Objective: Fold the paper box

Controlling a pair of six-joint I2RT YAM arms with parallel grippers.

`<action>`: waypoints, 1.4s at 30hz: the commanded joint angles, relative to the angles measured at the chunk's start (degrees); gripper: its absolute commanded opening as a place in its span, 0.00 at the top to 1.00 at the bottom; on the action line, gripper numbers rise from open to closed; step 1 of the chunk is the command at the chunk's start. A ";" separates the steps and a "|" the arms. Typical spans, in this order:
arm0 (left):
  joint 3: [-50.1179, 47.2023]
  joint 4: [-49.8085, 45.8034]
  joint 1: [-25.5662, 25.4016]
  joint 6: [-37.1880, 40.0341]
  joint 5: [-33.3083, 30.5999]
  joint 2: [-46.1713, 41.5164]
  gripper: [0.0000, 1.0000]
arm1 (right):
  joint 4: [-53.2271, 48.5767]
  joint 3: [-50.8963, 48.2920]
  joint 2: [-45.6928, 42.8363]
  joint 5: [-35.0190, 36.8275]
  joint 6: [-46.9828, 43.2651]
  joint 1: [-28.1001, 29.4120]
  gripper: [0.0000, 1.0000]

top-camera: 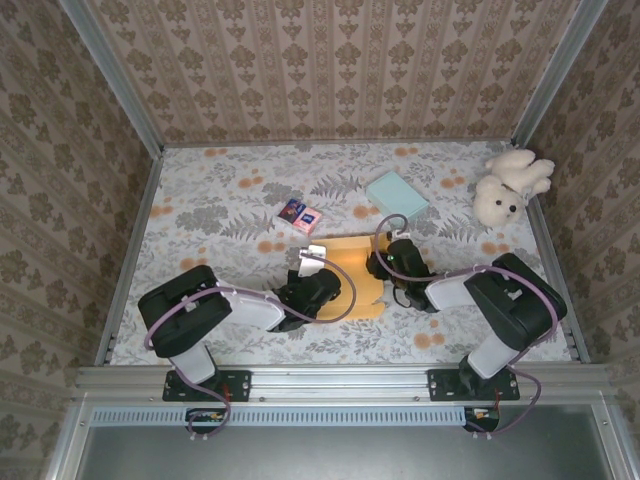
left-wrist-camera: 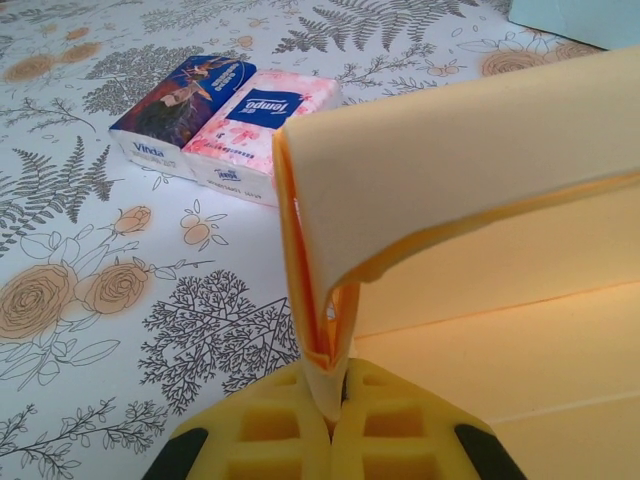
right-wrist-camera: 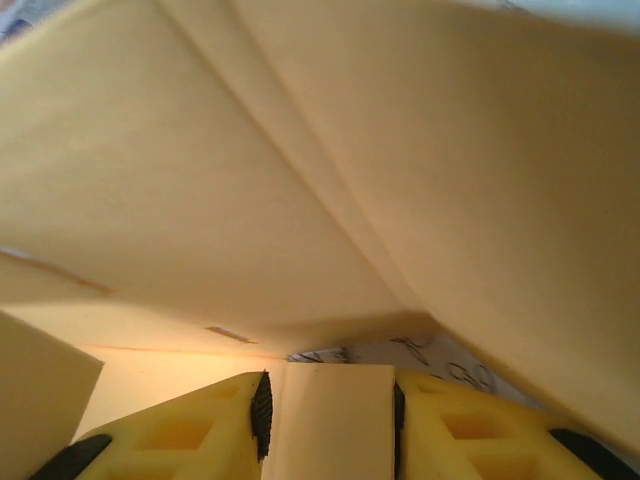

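The paper box (top-camera: 352, 268) is a pale orange card sheet lying half-folded on the flowered table between my two arms. My left gripper (top-camera: 316, 268) is at its left side, shut on a raised flap. In the left wrist view that flap (left-wrist-camera: 470, 150) stands up and curls over to the right, its lower edge pinched between the yellow fingers of the left gripper (left-wrist-camera: 338, 395). My right gripper (top-camera: 386, 264) is at the box's right side. In the right wrist view a strip of card sits between the pads of the right gripper (right-wrist-camera: 330, 405), and a large panel (right-wrist-camera: 300, 150) arches over it.
Two tissue packs (top-camera: 301, 214), one blue and one pink-white (left-wrist-camera: 262, 122), lie just beyond the box on the left. A light blue flat card (top-camera: 396, 192) lies at the back centre. A white plush bear (top-camera: 510, 185) sits at the back right. Patterned walls enclose the table.
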 commanded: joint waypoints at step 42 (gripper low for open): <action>-2.23 2.57 -0.09 6.38 -1.16 0.37 1.00 | -30.27 -12.31 -43.74 10.16 -3.58 8.34 0.56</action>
